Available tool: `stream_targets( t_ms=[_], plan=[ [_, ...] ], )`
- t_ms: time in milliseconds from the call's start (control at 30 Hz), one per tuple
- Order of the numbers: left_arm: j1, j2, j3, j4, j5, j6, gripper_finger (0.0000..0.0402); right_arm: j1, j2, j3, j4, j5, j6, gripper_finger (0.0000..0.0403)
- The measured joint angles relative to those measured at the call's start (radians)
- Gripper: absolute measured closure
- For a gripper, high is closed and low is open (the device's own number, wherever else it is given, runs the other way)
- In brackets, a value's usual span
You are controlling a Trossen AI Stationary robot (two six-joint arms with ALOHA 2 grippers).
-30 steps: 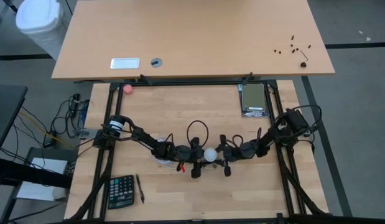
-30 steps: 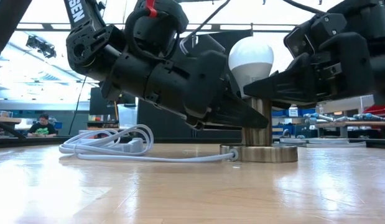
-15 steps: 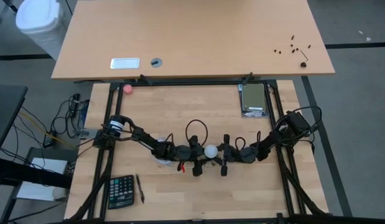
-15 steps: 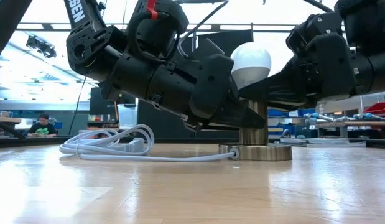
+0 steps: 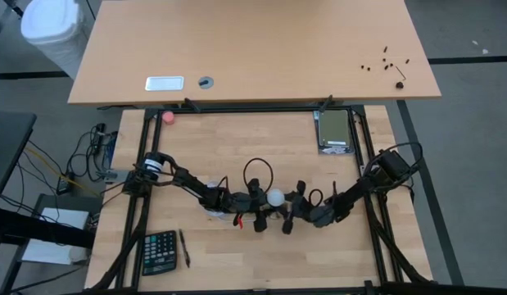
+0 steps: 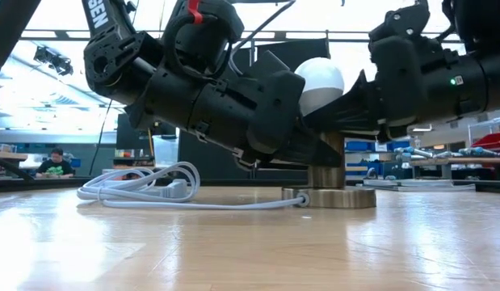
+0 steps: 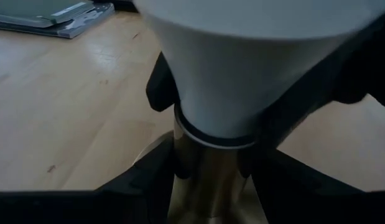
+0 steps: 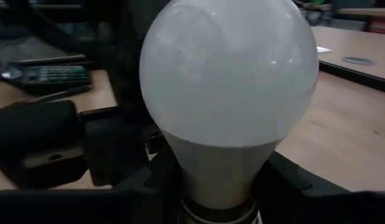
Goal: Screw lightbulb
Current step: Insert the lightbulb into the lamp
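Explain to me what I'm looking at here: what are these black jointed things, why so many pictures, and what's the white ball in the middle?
These are four cameras on one moment. One looks down from above, one sits at tabletop height, and one rides on each arm's wrist.

The black things are two robot arms, each ending in a two-finger pincer. The left pincer grips the brass lamp stand below the bulb. The right pincer holds the neck of the white ball, which is the lightbulb, standing upright in the stand's socket.

Also on the wooden table: the lamp's white cord, a calculator with a pen, and a small pink ball. A person sits far behind.
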Motion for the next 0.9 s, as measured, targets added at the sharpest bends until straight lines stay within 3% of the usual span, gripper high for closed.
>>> stream_targets(
  t_ms=[267, 533, 900],
  plan=[
    [0.000, 0.000, 0.000, 0.002, -0.019, 0.000, 0.0204, 0.035, 0.002, 0.101, -0.207, 0.186, 0.106, 0.0240],
    [0.000, 0.000, 0.000, 0.002, -0.023, 0.000, 0.0204, 0.036, 0.002, 0.119, -0.270, 0.205, 0.137, 0.0231],
    [0.000, 0.001, 0.002, 0.004, -0.019, 0.005, 0.0204, 0.040, -0.022, 0.094, -0.259, 0.135, 0.113, 0.0092]
  ],
)
